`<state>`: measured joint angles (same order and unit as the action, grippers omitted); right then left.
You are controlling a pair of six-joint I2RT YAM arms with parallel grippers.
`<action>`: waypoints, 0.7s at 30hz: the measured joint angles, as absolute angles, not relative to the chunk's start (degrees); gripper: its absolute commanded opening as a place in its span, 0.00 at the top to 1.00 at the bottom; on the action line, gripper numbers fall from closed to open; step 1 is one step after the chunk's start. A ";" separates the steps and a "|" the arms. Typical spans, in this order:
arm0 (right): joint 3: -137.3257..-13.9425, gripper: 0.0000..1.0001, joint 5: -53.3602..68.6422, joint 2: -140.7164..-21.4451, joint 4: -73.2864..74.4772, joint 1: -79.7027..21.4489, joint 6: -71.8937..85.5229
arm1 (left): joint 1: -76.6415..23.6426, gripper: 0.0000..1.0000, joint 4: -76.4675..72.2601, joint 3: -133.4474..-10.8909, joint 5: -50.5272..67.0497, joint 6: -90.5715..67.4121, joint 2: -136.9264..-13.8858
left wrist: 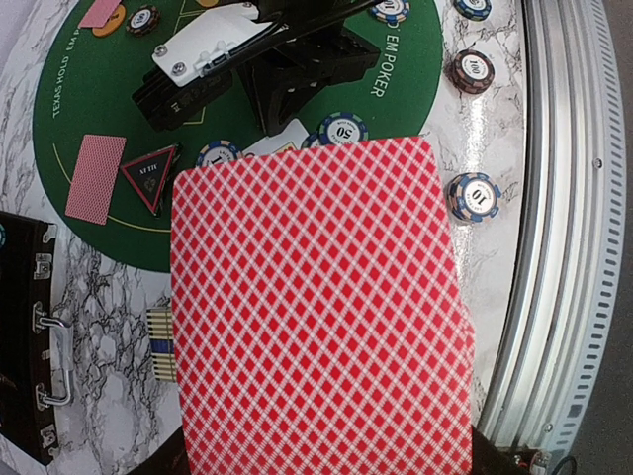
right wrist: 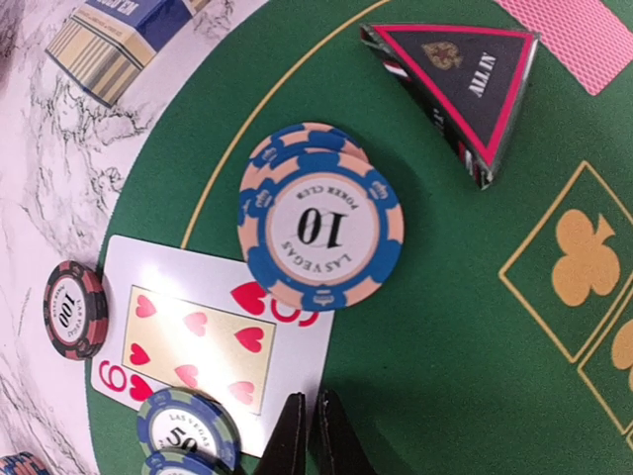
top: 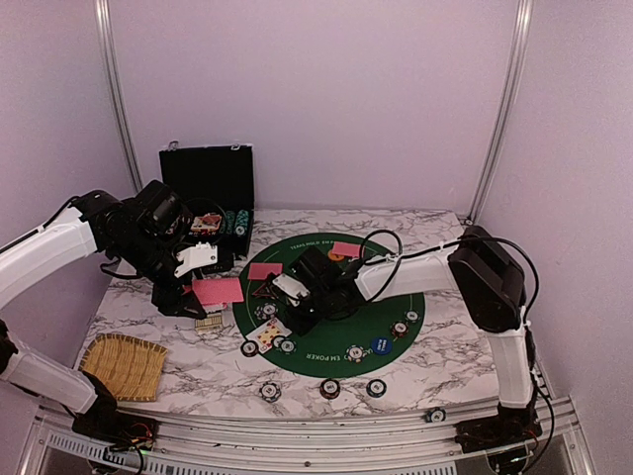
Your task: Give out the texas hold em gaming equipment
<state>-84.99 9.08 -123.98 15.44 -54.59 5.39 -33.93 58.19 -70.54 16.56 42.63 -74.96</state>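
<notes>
My left gripper (top: 198,293) is partly open around a red-backed playing card (left wrist: 316,317), held above the marble left of the green felt mat (top: 406,292); the card hides its fingers in the left wrist view. My right gripper (right wrist: 315,435) is shut with nothing between its tips, low over the mat at the right edge of a face-up six of hearts (right wrist: 208,341). Just beyond it lie two stacked blue 10 chips (right wrist: 319,226). The dark triangular all-in marker (right wrist: 465,89) and a face-down card (right wrist: 584,35) lie farther off. A 100 chip (right wrist: 74,309) and 50 chips (right wrist: 186,426) border the six.
The open black chip case (top: 208,188) stands at the back left and the woven straw mat (top: 124,366) lies front left. A small striped box (top: 208,323) sits on the marble. Loose chips (top: 329,389) line the front edge. A blue round marker (top: 381,345) lies on the felt.
</notes>
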 measured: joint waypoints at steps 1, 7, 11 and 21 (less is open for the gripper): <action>-84.64 0.94 9.58 -123.85 14.96 -54.74 5.96 | -33.93 1.00 58.19 -70.54 16.53 42.63 -74.96; -82.24 0.94 11.27 -123.20 11.51 -56.34 9.10 | -33.93 1.00 58.24 -70.54 16.56 42.65 -74.96; -80.14 0.94 11.75 -122.34 9.37 -57.84 11.03 | -33.93 1.00 58.26 -70.54 16.58 42.65 -74.96; -80.03 0.94 14.44 -122.41 8.78 -60.18 13.37 | -33.93 1.00 58.28 -70.57 16.60 42.65 -74.96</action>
<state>-80.03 14.44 -122.41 8.78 -60.18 13.37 -33.93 58.28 -70.57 16.60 42.65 -74.96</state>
